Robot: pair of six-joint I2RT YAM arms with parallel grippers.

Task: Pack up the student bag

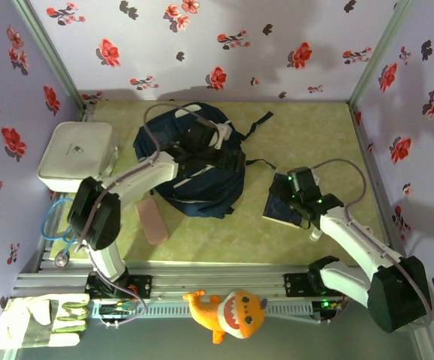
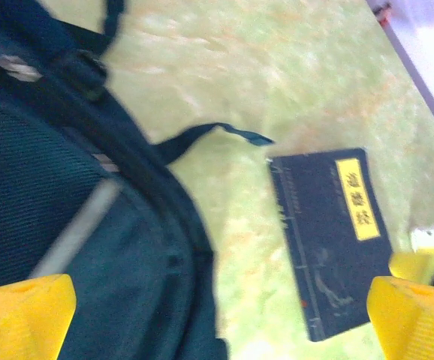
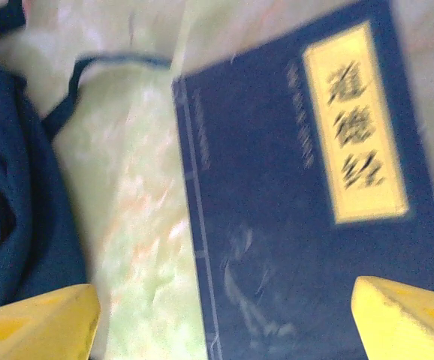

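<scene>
So the bench (image 1: 307, 127) is a pale green marbled top, boxed in by flowery walls (image 1: 239, 45) on the left, far and right. Only the near edge is open, and that's where my arms are bolted. The student bag (image 1: 211, 187) sits left of centre toward the far side, lying flat. Its long axis runs far to near and leans a bit right at the near end, with the carry loop at the far end and a strap (image 1: 260, 120) trailing off right. The freest room is the far right corner plus the strip along the near edge, though a pink flat case (image 1: 154, 220) lies there just near-left of the bag. A white rounded box (image 1: 74, 154) hugs the left wall. Between the bag and the dark blue book (image 1: 281, 206) on the right there's a narrow bare gap. My left jaws hang over the bag's far half, wide apart with nothing in them, yellow fingertips (image 2: 22, 311) at the wrist view's bottom corners. My right jaws are apart too, low over the book; can't tell if they touch it.
</scene>
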